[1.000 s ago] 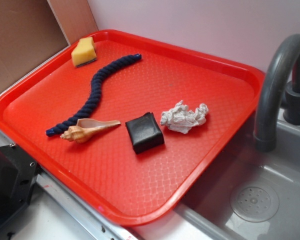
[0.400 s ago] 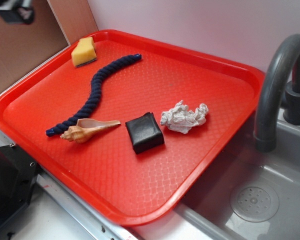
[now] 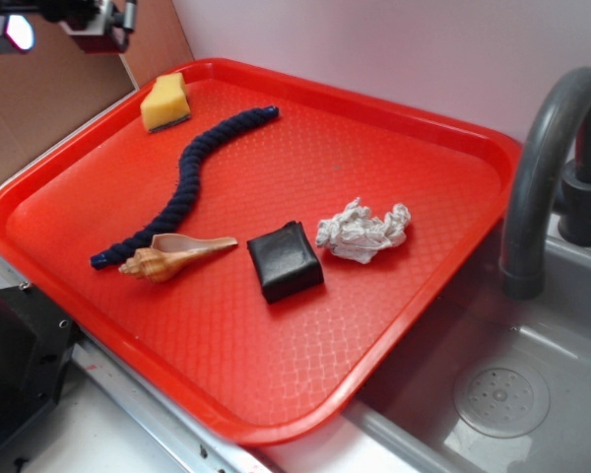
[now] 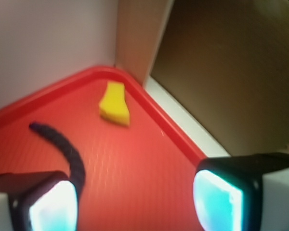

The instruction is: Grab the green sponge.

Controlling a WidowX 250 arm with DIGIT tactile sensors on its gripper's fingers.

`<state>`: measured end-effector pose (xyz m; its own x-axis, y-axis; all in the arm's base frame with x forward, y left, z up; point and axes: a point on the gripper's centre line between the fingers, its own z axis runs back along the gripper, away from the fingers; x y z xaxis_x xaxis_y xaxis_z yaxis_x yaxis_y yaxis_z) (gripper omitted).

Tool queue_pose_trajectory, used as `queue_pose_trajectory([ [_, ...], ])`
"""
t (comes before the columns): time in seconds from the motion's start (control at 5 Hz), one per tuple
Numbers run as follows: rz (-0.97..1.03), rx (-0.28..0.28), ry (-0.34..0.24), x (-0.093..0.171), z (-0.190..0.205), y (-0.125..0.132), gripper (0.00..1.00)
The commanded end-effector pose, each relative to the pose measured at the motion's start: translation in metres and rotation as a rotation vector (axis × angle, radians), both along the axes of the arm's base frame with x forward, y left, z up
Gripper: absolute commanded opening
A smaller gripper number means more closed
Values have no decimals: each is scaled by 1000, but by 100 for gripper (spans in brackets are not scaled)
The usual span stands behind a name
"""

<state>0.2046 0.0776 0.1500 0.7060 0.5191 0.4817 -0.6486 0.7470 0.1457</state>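
pincer (image 4: 135,202): fingers spread wide, nothing between them (wrist view blurred) | green sponge (image 3: 165,101): tray's 11 o'clock corner, lying flat, untouched | red tray (image 3: 424,148): on counter | blue rope (image 3: 182,187): at sponge's 5 o'clock, apart from it

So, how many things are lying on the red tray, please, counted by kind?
Sponge: 1, the green sponge, in the far left corner of the tray
Rope: 1, the dark blue rope
Seashell: 1, the seashell
Pad: 1, the black square pad
Paper: 1, the crumpled white paper
Total: 5
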Motion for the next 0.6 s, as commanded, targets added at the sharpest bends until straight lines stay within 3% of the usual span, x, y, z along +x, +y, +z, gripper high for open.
queue_pose_trajectory([
  [0.0,10,104,-120,33,-18,50,100],
  [0.2,-76,26,-119,48,-38,69,100],
  [0.4,-66,26,-99,61,-56,88,100],
])
